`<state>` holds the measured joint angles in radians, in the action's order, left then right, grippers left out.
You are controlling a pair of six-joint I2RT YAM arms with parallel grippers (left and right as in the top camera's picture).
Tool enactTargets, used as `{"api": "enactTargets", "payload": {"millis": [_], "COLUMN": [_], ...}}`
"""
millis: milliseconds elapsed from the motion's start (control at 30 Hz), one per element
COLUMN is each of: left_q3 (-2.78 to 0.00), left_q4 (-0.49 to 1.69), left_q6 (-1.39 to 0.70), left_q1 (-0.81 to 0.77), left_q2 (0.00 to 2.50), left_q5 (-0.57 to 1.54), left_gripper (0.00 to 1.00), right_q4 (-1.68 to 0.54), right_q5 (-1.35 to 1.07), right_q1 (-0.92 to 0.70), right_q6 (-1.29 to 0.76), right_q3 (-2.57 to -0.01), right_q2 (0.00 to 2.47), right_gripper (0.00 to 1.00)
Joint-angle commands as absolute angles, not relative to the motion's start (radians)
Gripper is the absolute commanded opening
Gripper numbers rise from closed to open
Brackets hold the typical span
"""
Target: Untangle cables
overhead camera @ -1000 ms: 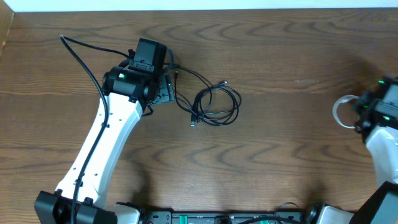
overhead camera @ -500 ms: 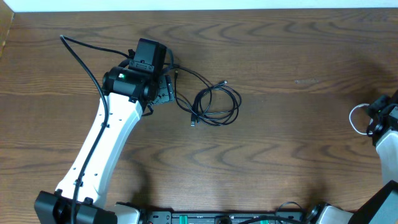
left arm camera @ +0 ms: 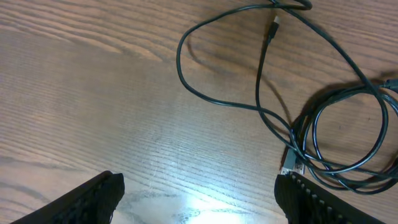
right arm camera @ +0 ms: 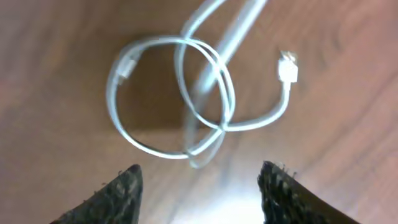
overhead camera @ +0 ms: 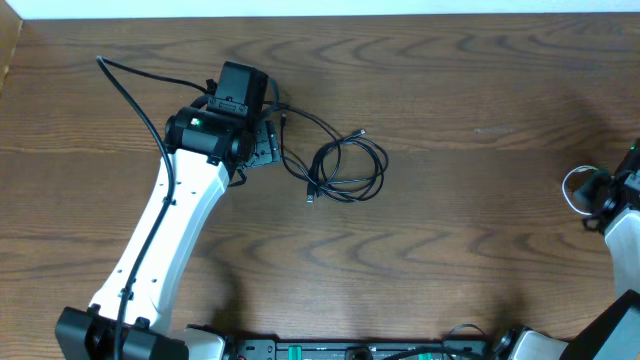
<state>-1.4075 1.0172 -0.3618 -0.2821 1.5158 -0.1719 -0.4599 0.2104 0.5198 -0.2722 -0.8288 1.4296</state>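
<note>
Cables (overhead camera: pixel 383 172) looked parted, one per arm — black cable (left arm camera: pixel 179 62) before the wide left gripper (left arm camera: pixel 199 194), white cable (right arm camera: pixel 221 124) under the wide right gripper (right arm camera: pixel 199 186).

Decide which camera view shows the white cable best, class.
The right wrist view: the white cable fills it, loops and plug visible. Overhead shows only a small loop beside the right arm. The left wrist view lacks it.

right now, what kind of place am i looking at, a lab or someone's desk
Most likely a robotics lab bench, not a home desk: a left arm and a right arm reach over a wood-grain table, where a black cable and a white cable lie.
</note>
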Motion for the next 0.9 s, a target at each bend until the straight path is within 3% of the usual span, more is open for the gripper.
{"api": "enactTargets", "payload": {"millis": [0,133,233,333,567,867], "left_q3": [-1.411,-1.411,-1.411,-1.411,-1.411,-1.313], "left_q4": [1.021,1.022,1.022,1.024,1.072,1.121], "left_q6": [-0.352,-0.353,-0.352,-0.352,-0.352,-0.429], "left_q1": [-0.281,-0.281,-0.281,-0.281,-0.281,-0.274], "left_q2": [1.515,1.515,1.515,1.515,1.516,1.516], "left_q5": [-0.195,-0.195,-0.195,-0.195,-0.196,-0.279], "left_gripper": [0.83,0.83,0.83,0.83,0.83,0.83], "right_q4": [-0.561,-0.619,-0.614,-0.649,-0.661,-0.405], "right_q5": [0.295,0.161,-0.181,-0.300,-0.287,-0.203], "right_q1": [0.517,0.507,0.456,0.352,0.014,-0.400], "right_q6": [-0.367,-0.358,-0.221,-0.097,0.036,-0.007], "right_q3": [-0.840,-0.847,-0.879,-0.938,-1.008,-1.007], "right_q2": [1.420,1.417,1.417,1.417,1.419,1.494], "right_gripper": [0.61,0.64,0.66,0.70,0.80,0.82]}}
